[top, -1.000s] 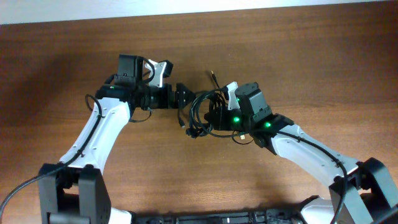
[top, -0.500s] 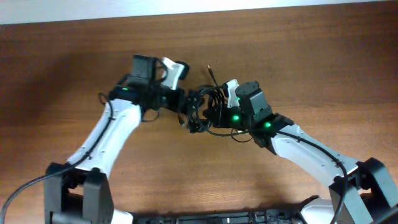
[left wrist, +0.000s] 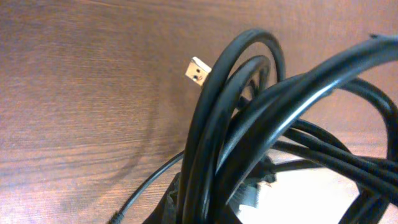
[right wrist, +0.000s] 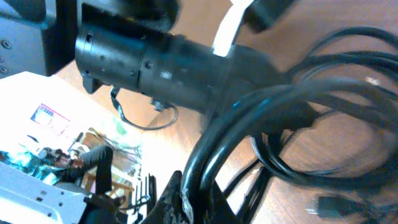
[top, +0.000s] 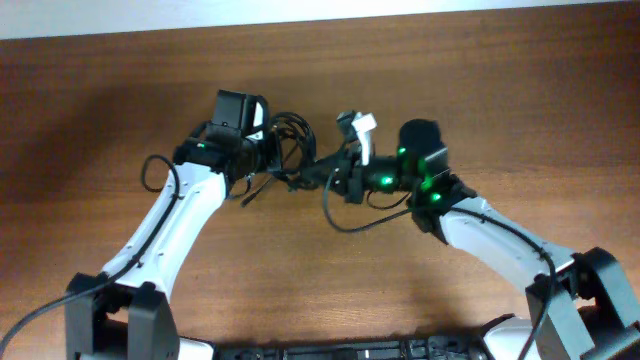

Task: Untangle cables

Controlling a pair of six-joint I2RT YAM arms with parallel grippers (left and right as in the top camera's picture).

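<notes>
- In the left wrist view the cables [left wrist: 214,143] fill the foreground. Several thick black loops rise from the bottom edge and arch across the right half of the picture.
- The left gripper [top: 275,155] is clamped on that bundle. The strands run down into the dark finger parts at the bottom of the wrist view.
- Just behind the loops a silver USB plug [left wrist: 198,70] sticks out to the upper left, clear of the wood.
- Lower left, a thin cord [left wrist: 144,185] curves along the desk [left wrist: 74,93].
- In the right wrist view the same black strands climb from the bottom centre up to the right, where they are blurred.
- The right gripper [top: 333,178] is closed on them at that bottom edge.
- Farther off in that view, a small black plug [right wrist: 326,203] lies on the wood at the lower right.
- Beyond it the dark cylindrical housing of the left arm [right wrist: 155,56] crosses the top.
- From overhead, both arms reach in from the near edge and the grippers sit near each other at mid-desk.
- A short dark run of cable is stretched between the two grippers.
- A slack loop [top: 350,222] hangs toward the near side under the right gripper.
- A loose end [top: 246,198] trails beside the left arm.
- The main coil sits just beside the left gripper, on its right side.
- Green lights [top: 405,154] glow on the right arm [top: 500,240].
- A pale strip [top: 300,18] borders the desk's far edge.
</notes>
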